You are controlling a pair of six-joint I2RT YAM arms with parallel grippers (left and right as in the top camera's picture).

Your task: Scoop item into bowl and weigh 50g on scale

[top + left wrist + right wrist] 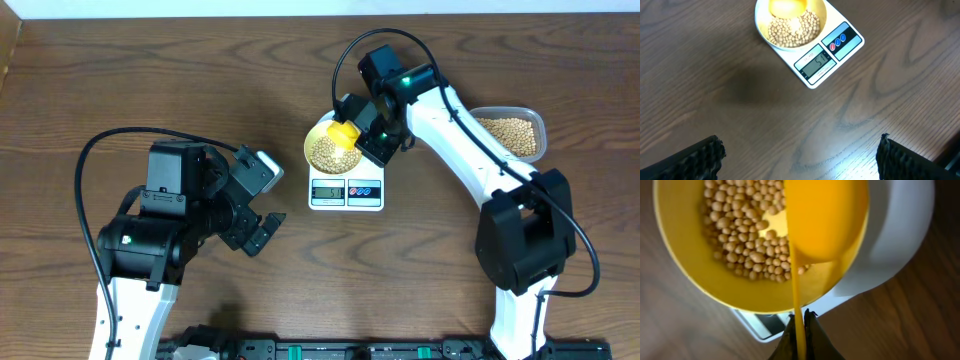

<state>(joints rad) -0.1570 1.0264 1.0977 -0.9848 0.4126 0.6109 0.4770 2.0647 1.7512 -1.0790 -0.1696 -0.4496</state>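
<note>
Beige beans (328,153): heaped in bowl (310,147) on scale (346,193); only final trimming likely left (display readable). Right gripper (799,320) pinches spoon (825,220) handle above bowl; left gripper (800,160) spread, idle.

Beans (331,152) in bowl (314,140) on scale (346,193).

The left arm (150,235) is made of bulky black housings on a white base link, with a white block (262,170) by its wrist. The right arm (460,130) has white links, black joints and a green light (407,78). A thin black cable (82,170) loops off each. The left gripper (800,150) has black fingers (695,160) with ribbed edges.
</note>
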